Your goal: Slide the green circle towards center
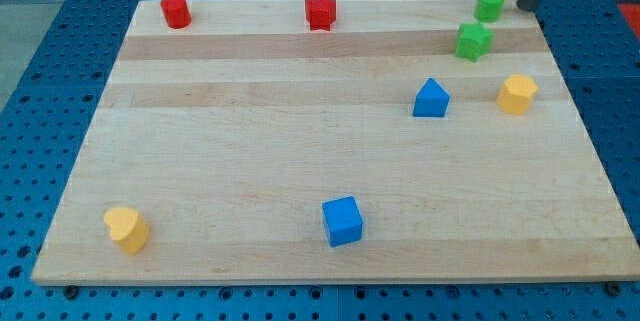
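Where the wooden board (300, 161) meets its top-right corner, the dark rod's tip (524, 7), clawless and holding nothing, stands just right of the green circle block (489, 4).

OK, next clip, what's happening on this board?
A rod-tipped arm is working a wooden board strewn with coloured blocks. My tip sits at the view's top right corner, just right of the green circle, apparently lined up to push it. The green circle is far from the centre, near the top edge, with a green star just below it.
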Motion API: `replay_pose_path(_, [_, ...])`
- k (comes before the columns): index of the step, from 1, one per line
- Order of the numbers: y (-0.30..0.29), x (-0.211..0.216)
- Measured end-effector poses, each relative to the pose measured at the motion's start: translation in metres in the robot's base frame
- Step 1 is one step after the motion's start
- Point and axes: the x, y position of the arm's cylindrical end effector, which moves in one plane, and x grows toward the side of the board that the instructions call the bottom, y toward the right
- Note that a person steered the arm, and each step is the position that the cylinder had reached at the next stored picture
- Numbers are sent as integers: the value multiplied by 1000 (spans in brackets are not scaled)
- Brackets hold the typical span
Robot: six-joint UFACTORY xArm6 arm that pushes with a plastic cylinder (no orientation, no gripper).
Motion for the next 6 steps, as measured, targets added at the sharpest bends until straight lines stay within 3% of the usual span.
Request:
replay_pose_path(1, [-7, -13])
replay_pose_path(6, [-96, 24])
